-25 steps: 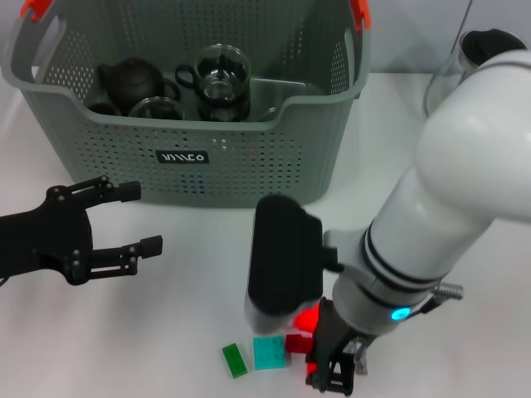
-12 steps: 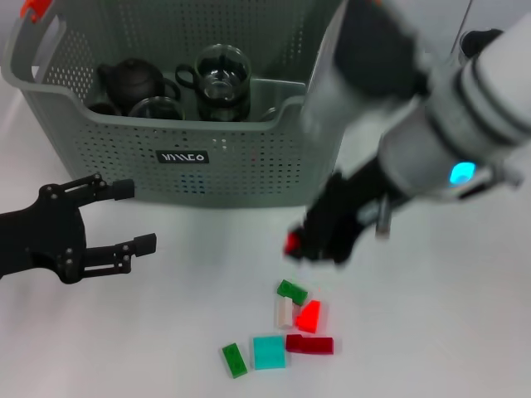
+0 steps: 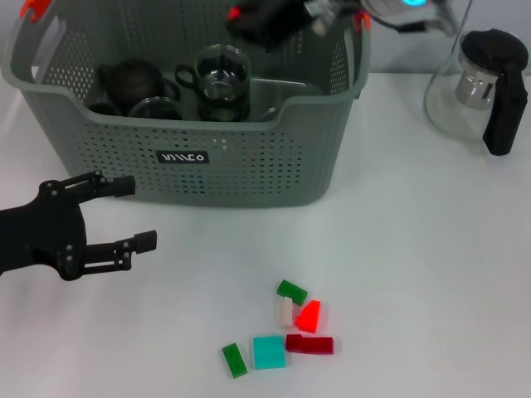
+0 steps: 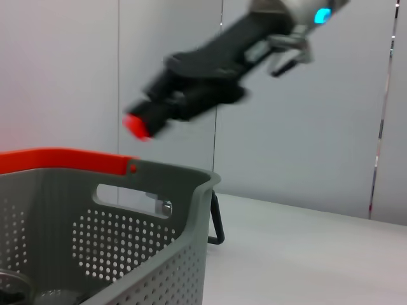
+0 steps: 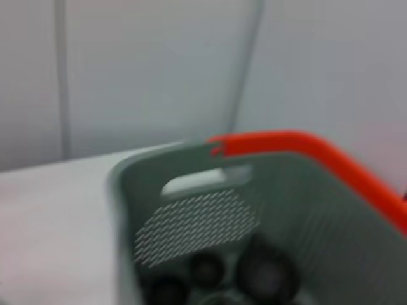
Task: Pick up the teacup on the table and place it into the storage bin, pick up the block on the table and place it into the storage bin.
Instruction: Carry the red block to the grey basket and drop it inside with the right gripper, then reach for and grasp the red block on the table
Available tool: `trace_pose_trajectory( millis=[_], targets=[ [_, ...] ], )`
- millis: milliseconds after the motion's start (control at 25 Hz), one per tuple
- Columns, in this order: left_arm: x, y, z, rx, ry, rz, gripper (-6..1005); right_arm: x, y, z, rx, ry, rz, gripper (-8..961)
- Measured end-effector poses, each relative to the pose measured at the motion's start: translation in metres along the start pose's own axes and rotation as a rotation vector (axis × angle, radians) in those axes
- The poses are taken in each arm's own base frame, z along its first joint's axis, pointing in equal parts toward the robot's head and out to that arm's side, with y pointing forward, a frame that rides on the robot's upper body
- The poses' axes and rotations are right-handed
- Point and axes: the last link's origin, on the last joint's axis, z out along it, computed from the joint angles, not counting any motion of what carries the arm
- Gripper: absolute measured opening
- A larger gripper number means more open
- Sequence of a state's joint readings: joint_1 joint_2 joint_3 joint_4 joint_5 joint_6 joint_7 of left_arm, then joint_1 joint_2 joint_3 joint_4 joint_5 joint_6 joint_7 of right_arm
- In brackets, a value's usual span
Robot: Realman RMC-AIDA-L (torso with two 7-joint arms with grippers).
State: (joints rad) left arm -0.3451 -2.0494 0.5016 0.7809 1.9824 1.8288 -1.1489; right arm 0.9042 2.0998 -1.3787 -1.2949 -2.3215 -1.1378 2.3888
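Holding red block (image 4: 137, 125) above storage bin (image 4: 159, 254)

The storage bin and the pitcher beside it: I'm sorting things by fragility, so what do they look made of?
The storage bin looks like moulded matte grey-green plastic: perforated walls, rounded rim, orange-red clip-on handles. The pitcher appears to be clear glass, see-through and shiny, with a black handle and lid, likely plastic, and what seems a metal strainer inside.
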Motion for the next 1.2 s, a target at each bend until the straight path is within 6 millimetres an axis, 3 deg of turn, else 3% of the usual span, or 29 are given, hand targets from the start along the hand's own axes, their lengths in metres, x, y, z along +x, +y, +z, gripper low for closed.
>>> trace_pose_trajectory(
  millis=[280,560,760,880,1000,1200],
  targets=[
    [0.001,-0.001,0.0,-0.001,-0.003,0.004,841,0.002,-0.022,0.034,0.093,0.01,0.037,299],
    [0.001,-0.001,0.0,-0.002,-0.005,0.003,841,0.004,-0.026,0.038,0.128,0.012,0.022,388],
    [0.001,-0.001,0.0,-0.003,-0.003,0.004,841,0.004,-0.027,0.025,0.141,-0.026,0.021,526],
    [0.001,-0.001,0.001,-0.002,0.0,0.004,841,0.009,-0.016,0.008,0.083,-0.026,0.012,619],
    [0.001,-0.001,0.001,-0.004,-0.001,0.002,841,0.027,0.002,-0.013,-0.027,-0.004,-0.02,715],
    [-0.001,0.001,0.0,-0.005,0.001,-0.005,841,0.077,0.038,-0.042,-0.261,0.07,-0.087,863]
  ],
)
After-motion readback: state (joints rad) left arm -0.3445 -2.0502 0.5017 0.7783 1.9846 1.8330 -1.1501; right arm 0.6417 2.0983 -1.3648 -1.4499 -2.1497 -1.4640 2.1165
